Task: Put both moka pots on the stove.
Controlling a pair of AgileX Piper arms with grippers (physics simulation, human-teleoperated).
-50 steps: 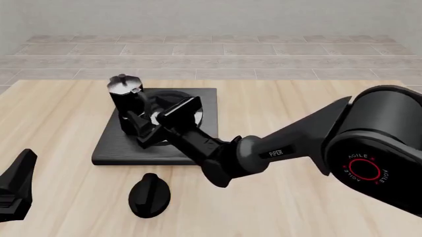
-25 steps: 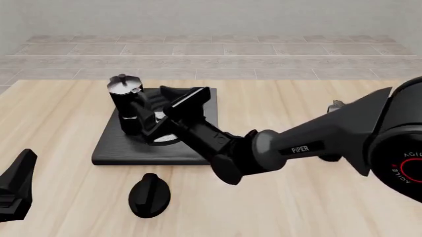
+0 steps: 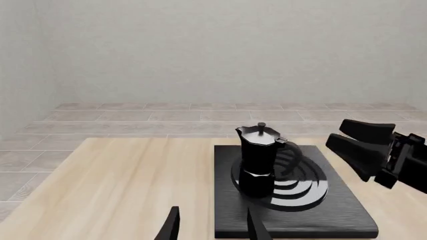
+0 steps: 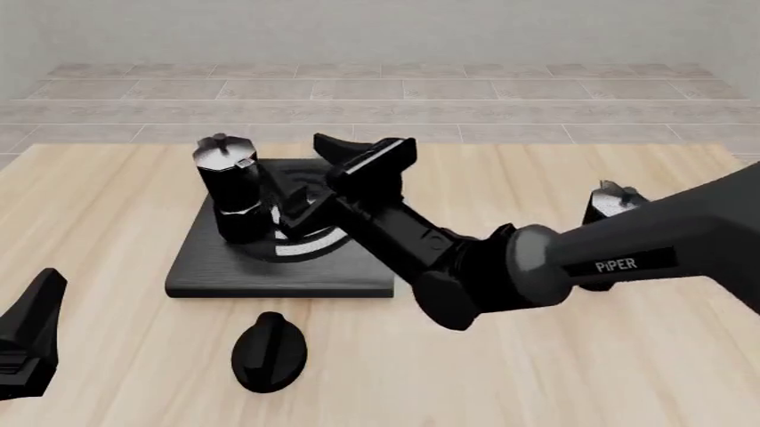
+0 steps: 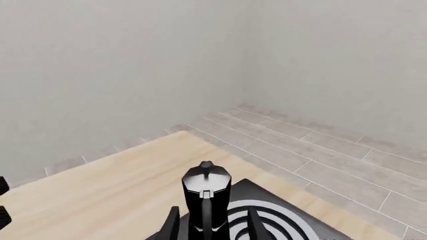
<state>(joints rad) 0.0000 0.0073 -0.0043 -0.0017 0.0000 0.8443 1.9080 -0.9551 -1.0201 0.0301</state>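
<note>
second moka pot (image 4: 610, 201) only in front view

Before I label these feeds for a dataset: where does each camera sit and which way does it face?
Front view: above and behind the arms, looking forward down at the table; shows the right gripper, the left gripper.
Left wrist view: behind the left fingertips, facing the stove.
Right wrist view: behind its fingertips, facing the wall.
All three share the moka pot on the stove.

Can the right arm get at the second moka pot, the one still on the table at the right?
Probably yes. The second moka pot stands on the table just behind the right arm's own forearm, and the right gripper is open and empty above the stove; it must pull back first.
</note>
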